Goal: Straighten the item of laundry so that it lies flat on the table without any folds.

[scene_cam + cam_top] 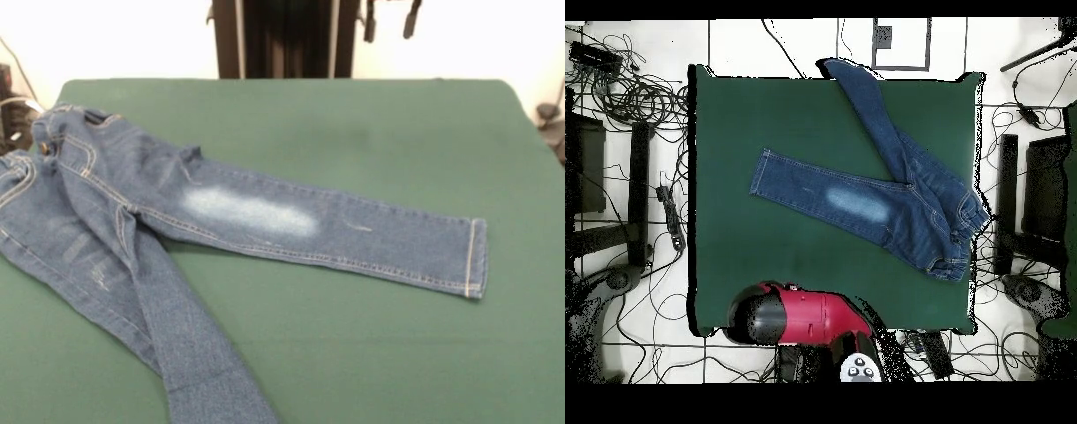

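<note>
Green tabletop (765,110) sits on white floor tiles amid tangled cables (645,95). Jeans (256,216) lie near one edge, legs spread apart. The gripper (390,22) is open.

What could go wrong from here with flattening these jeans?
1. The jeans sit at the table edge: in the overhead view one leg reaches the rim, and the waistband lies near the side, so a pull could drag them off.
2. The waist area looks bunched and folded over in the front view; tugging a leg alone may leave that fold.
</note>
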You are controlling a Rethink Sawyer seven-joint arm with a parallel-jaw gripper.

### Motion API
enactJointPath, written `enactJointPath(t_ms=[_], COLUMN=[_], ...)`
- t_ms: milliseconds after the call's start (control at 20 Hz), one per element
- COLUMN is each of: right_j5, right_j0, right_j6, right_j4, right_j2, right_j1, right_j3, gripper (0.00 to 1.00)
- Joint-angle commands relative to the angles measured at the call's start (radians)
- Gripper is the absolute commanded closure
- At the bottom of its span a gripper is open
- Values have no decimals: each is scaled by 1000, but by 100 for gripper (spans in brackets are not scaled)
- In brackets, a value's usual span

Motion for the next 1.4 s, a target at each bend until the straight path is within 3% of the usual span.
enactJointPath(t_ms=[50, 800, 1150, 1400], right_j5=[-89, 35, 74, 170], right_j0=[9, -35, -95, -142], right_j6=[87, -26, -120, -173], right_j4=[-27, -103, -186, -232], right_j2=[119, 177, 238, 280], right_j1=[111, 236, 281, 303], right_j3=[-88, -303, -392, -475], gripper=[0, 0, 0, 0])
